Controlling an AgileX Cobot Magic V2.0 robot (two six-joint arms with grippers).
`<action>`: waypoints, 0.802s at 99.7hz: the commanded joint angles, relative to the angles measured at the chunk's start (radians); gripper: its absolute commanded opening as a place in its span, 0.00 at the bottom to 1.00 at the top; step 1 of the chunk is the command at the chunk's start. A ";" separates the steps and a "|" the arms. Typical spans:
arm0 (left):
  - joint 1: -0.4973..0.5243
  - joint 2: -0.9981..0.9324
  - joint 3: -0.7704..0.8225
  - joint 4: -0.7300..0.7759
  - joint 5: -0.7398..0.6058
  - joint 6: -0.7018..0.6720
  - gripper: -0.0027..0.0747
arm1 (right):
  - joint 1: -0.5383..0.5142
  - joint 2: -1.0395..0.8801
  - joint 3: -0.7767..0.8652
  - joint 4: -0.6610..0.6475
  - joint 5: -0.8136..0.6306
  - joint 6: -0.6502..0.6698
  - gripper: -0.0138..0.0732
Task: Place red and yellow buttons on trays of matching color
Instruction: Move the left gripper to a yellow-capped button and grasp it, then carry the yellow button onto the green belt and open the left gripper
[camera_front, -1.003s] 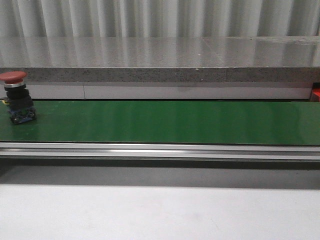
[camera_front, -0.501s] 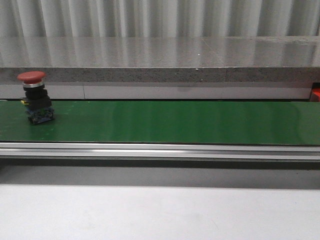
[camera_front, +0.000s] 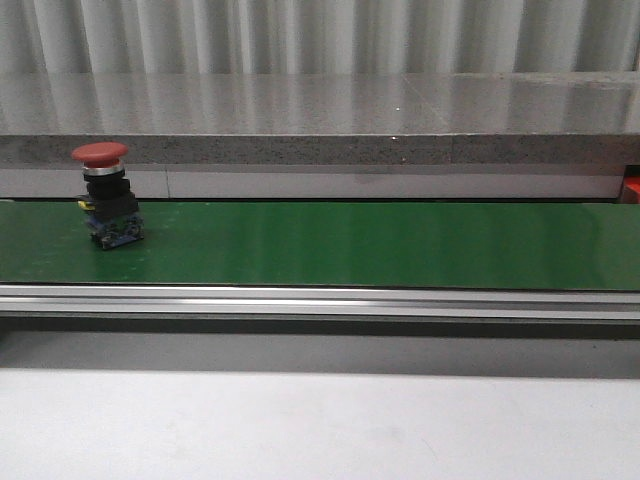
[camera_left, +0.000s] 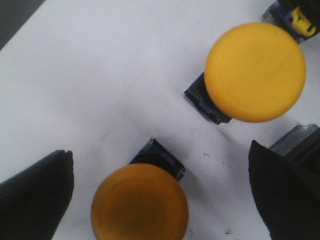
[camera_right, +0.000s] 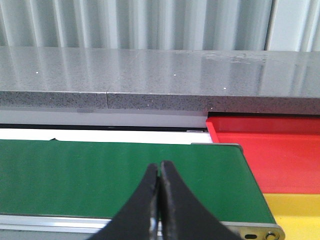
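A red button (camera_front: 105, 193) with a black and blue base stands upright on the green conveyor belt (camera_front: 350, 245) at the left of the front view. Neither gripper shows in that view. In the left wrist view my left gripper (camera_left: 160, 192) is open above a white surface, its jaws either side of a yellow button (camera_left: 140, 202). A second yellow button (camera_left: 255, 71) stands beyond it. In the right wrist view my right gripper (camera_right: 159, 172) is shut and empty over the belt's end (camera_right: 125, 175), next to the red tray (camera_right: 270, 150) and the yellow tray (camera_right: 295, 212).
A grey stone ledge (camera_front: 320, 125) runs behind the belt, with a metal rail (camera_front: 320, 300) along its front. A white table surface (camera_front: 320, 425) lies in front. Part of another button base (camera_left: 300, 142) shows by the left gripper's finger.
The red button has travelled to the right along the belt, from the far left edge to a little further in. It has stayed upright.
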 joint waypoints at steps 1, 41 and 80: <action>0.001 -0.024 -0.028 0.006 -0.061 -0.009 0.84 | -0.005 -0.016 -0.016 -0.011 -0.080 -0.005 0.08; 0.001 0.007 -0.028 0.006 -0.067 -0.034 0.44 | -0.005 -0.016 -0.016 -0.011 -0.080 -0.005 0.08; 0.001 -0.190 -0.034 0.006 0.054 -0.054 0.01 | -0.005 -0.016 -0.016 -0.011 -0.080 -0.005 0.08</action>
